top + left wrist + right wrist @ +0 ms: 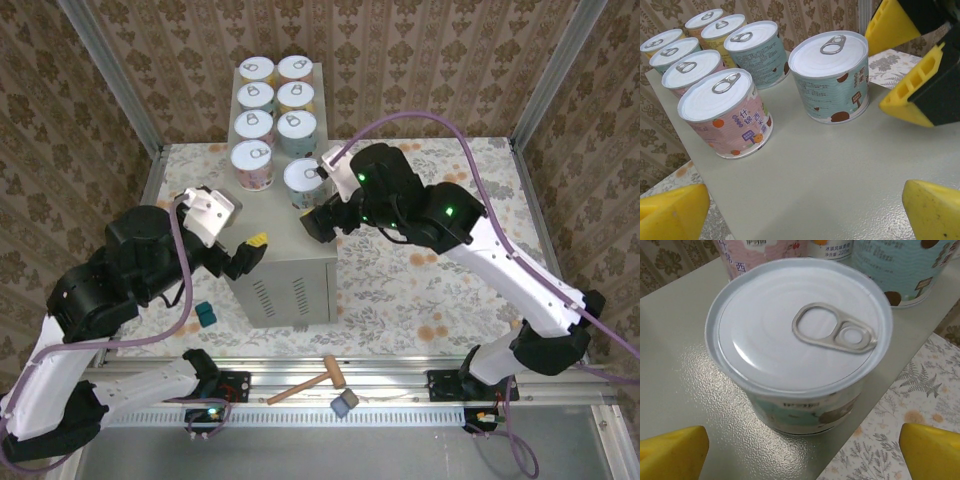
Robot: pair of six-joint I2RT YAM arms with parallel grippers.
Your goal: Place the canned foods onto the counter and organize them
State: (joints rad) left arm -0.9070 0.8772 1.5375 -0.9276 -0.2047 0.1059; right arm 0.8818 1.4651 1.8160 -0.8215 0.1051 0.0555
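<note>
Several canned foods stand in two rows on the flat top of the beige counter (285, 255). Nearest the front are a pink-labelled can (252, 162) (725, 112) and a teal-labelled can (305, 178) (832, 75) (800, 340). My right gripper (312, 205) (800, 455) is open, its yellow fingertips (670, 452) spread wide on either side of the teal can and apart from it. My left gripper (252, 248) (802, 215) is open over the bare front part of the counter (840, 170), holding nothing. The right gripper's yellow fingers (915, 90) show beside the teal can.
On the floral floor (420, 290) left of the counter lies a small teal object (204, 315). A wooden mallet (310, 383) and a grey block (345, 403) lie on the near rail. Metal frame posts (110, 70) and patterned walls close in the sides.
</note>
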